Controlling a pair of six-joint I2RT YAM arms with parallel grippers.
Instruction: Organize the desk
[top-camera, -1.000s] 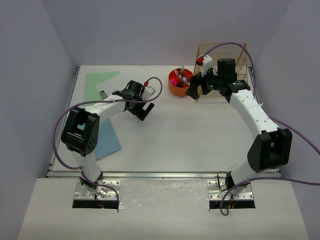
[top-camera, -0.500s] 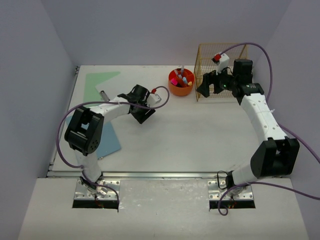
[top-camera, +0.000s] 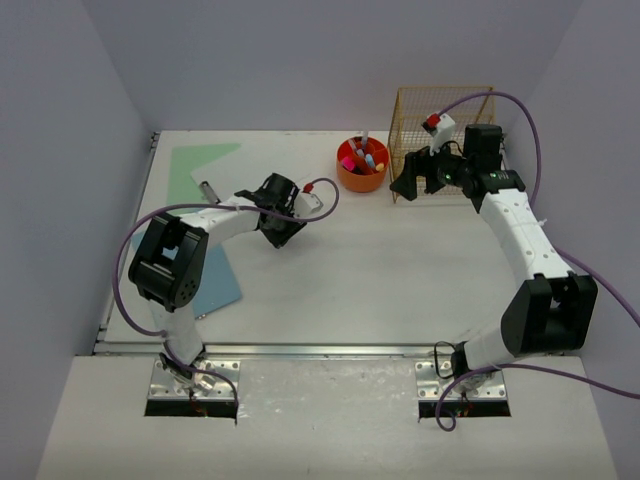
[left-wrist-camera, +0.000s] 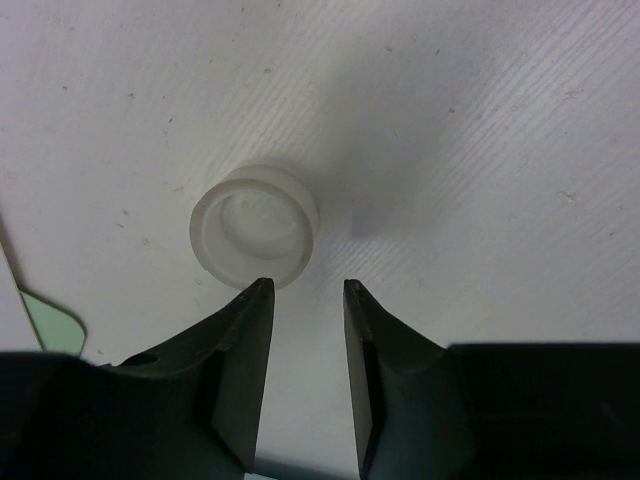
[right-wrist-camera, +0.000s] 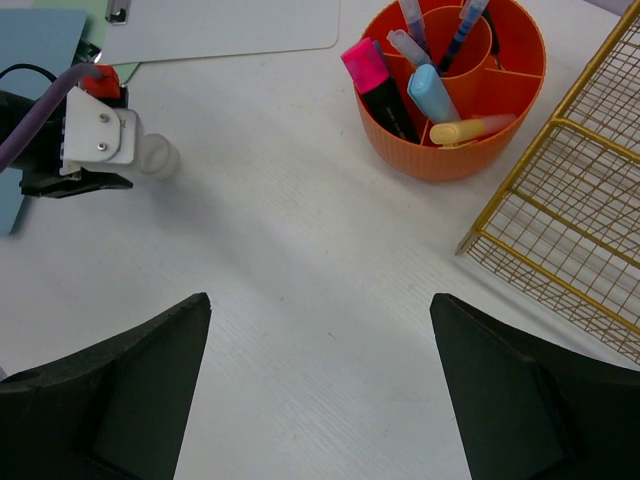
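Note:
The desk (top-camera: 380, 270) is a white tabletop. My left gripper (top-camera: 283, 232) hangs low over its left-middle part. In the left wrist view its jaws (left-wrist-camera: 306, 284) stand a narrow gap apart with only bare desk between them. A small translucent white round cap (left-wrist-camera: 255, 225) sits on the desk just beyond the left fingertip, outside the gap. The right wrist view shows the same cap (right-wrist-camera: 160, 157) beside the left wrist. My right gripper (top-camera: 415, 178) hovers wide open and empty in front of the gold wire rack (top-camera: 445, 125).
An orange pen holder (top-camera: 361, 165) with markers and highlighters stands left of the rack. A green sheet (top-camera: 195, 165) and a blue notebook (top-camera: 215, 285) lie at the left. A white clipboard (right-wrist-camera: 220, 25) lies partly over the green sheet, to its right.
The left jaws have narrowed from wide apart to a small gap, and the gripper has shifted slightly. The right gripper moved right, away from the pen holder toward the rack.

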